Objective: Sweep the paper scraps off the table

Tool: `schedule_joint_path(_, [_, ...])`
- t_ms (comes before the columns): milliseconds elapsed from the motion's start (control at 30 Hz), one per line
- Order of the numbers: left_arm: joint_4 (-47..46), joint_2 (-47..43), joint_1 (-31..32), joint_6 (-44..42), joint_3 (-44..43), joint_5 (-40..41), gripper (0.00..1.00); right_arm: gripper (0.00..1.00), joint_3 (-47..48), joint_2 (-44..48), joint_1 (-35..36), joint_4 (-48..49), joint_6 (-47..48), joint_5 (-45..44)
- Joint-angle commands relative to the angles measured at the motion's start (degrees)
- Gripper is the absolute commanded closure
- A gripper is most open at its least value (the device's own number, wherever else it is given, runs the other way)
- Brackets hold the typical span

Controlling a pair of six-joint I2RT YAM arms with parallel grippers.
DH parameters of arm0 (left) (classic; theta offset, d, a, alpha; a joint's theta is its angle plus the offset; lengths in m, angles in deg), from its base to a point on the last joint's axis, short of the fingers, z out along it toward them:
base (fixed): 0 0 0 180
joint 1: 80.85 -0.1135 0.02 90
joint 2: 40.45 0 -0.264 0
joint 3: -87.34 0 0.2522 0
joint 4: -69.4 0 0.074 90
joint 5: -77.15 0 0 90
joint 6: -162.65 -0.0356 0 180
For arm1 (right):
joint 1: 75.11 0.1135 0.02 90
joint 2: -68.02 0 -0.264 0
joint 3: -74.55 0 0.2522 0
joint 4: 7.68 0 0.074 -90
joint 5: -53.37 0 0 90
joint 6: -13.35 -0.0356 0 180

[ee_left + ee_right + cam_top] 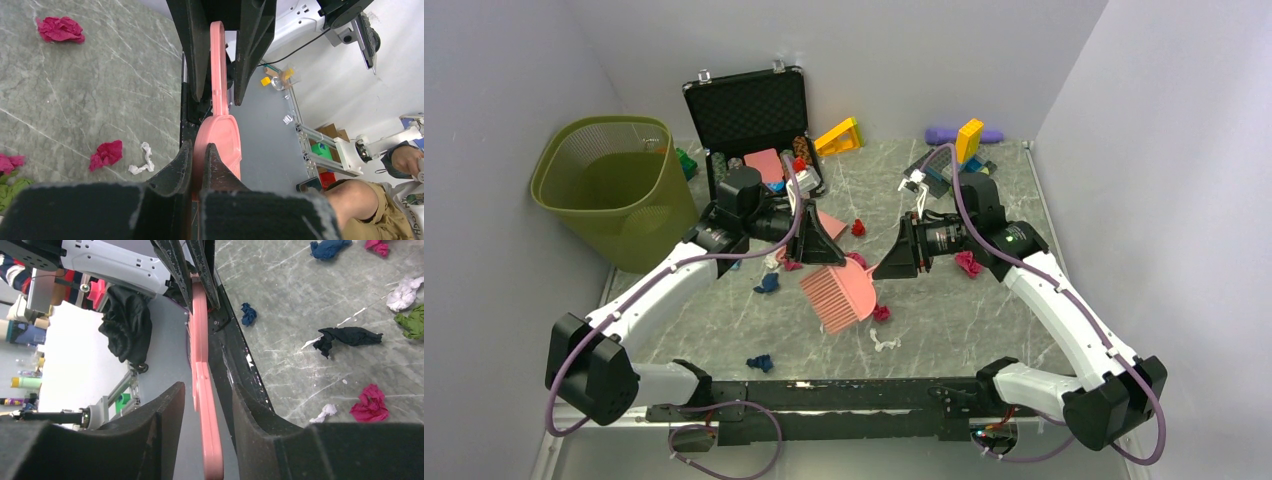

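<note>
My left gripper (827, 255) is shut on a pink brush (839, 296), held over the middle of the table (954, 320); in the left wrist view the jaws (199, 148) pinch its flat body (222, 132). My right gripper (887, 265) is open, its fingers either side of the brush handle (198, 330) with gaps on both sides (207, 386). Paper scraps lie around: red (859, 227), pink (969, 263), blue (767, 283), blue (760, 362), white (884, 342). The right wrist view shows a black scrap (350, 335) and a pink one (370, 404).
An olive mesh waste bin (614, 185) stands at the far left. An open black case (749, 115) sits at the back, with a yellow wedge (839, 137), a yellow block (969, 140) and a purple object (944, 134) along the back wall. White walls enclose three sides.
</note>
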Motion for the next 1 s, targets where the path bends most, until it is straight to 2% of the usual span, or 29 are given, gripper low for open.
schedule_joint_path(0, [-0.79, -2.32, 0.53, -1.44, -1.52, -0.87, 1.00, 0.59, 1.09, 0.32, -0.01, 2.19, -0.27, 1.28])
schedule_joint_path(200, [0.43, -2.32, 1.08, -2.54, -1.79, -0.81, 1.00, 0.62, 1.40, 0.15, -0.09, 2.11, -0.36, 1.12])
schedule_joint_path(400, [3.87, -2.63, 1.61, -4.75, -2.43, 0.29, 1.00, 0.60, 2.25, 0.35, -0.56, 1.40, 0.05, 1.01])
schedule_joint_path(567, [4.62, -2.82, 1.66, -5.28, -2.70, 1.04, 1.00, 0.63, 2.83, 0.30, -0.60, 0.39, 0.52, 1.37])
schedule_joint_path(800, [4.55, -2.51, 1.67, -5.07, -2.76, 1.15, 1.00, 0.56, 1.60, 0.86, -0.63, 0.43, 0.78, 1.63])
schedule_joint_path(967, [4.79, -2.54, 1.75, -5.20, -2.91, 1.24, 1.00, 0.61, 0.90, 0.83, -0.63, 0.18, 1.21, 1.80])
